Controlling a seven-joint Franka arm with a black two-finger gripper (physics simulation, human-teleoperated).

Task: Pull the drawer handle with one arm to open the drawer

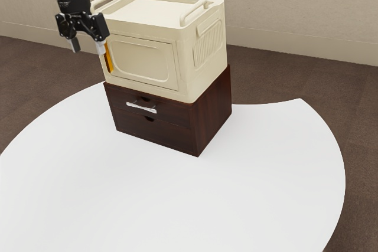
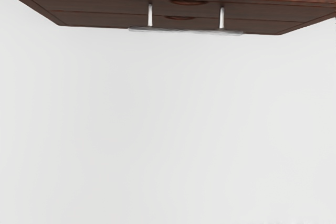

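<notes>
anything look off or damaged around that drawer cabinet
No spill or damage stands out. One mild oddity: the upper drawer has both a dark cutout and a silver handle, while the lower drawer has just a notch.

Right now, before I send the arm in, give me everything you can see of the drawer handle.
The handle is a slim, straight silver bar, metal by its look, carried on two short posts standing out from the upper drawer, which looks shut. It runs level across the dark brown front, with a gap behind the bar. Only the drawer front touches it; the open gripper is well clear, higher up.
</notes>
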